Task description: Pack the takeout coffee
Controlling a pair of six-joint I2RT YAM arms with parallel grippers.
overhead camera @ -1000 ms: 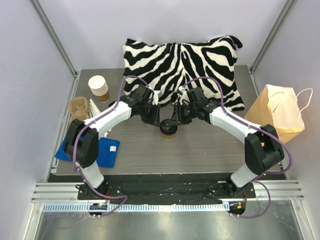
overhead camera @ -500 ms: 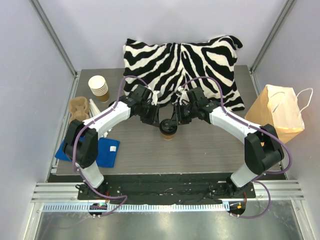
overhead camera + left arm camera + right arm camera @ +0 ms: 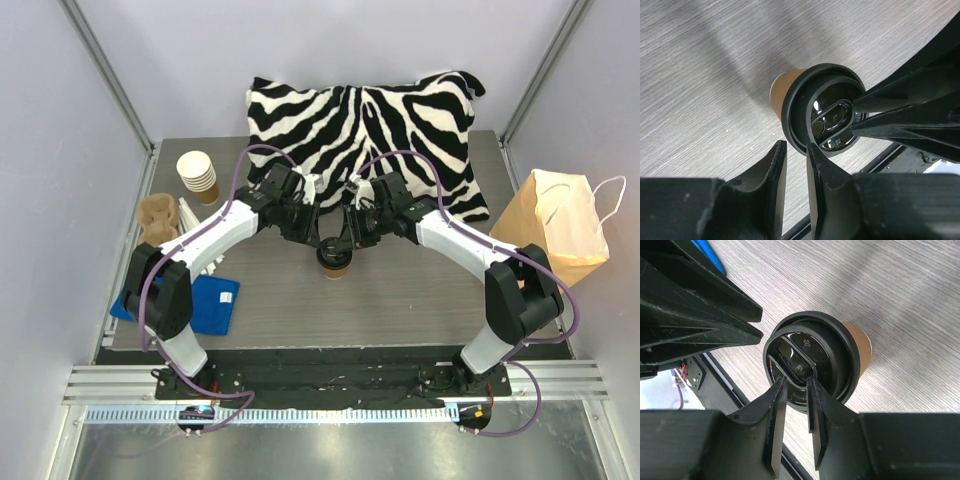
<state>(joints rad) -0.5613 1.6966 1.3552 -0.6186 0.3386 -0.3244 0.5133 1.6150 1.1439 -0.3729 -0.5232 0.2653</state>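
Note:
The takeout coffee (image 3: 335, 262), a brown paper cup with a black lid (image 3: 822, 107), stands upright on the table in front of the pillow. My two grippers meet over it from either side. My left gripper (image 3: 795, 145) is open by a narrow gap, its tips at the lid's near rim and only table showing between the fingers. My right gripper (image 3: 797, 380) is shut on the lid (image 3: 810, 360), its tips pinching one end of the raised oblong ridge at the centre. In the left wrist view the right fingers (image 3: 875, 97) reach in to that ridge.
A zebra pillow (image 3: 370, 120) lies behind the cup. At the left are a stack of lidless cups (image 3: 198, 175), a cardboard cup carrier (image 3: 158, 215) and a blue packet (image 3: 215, 300). A paper bag (image 3: 555, 225) stands at the right edge.
Both arms have barely moved. The cup has shifted slightly to the left.

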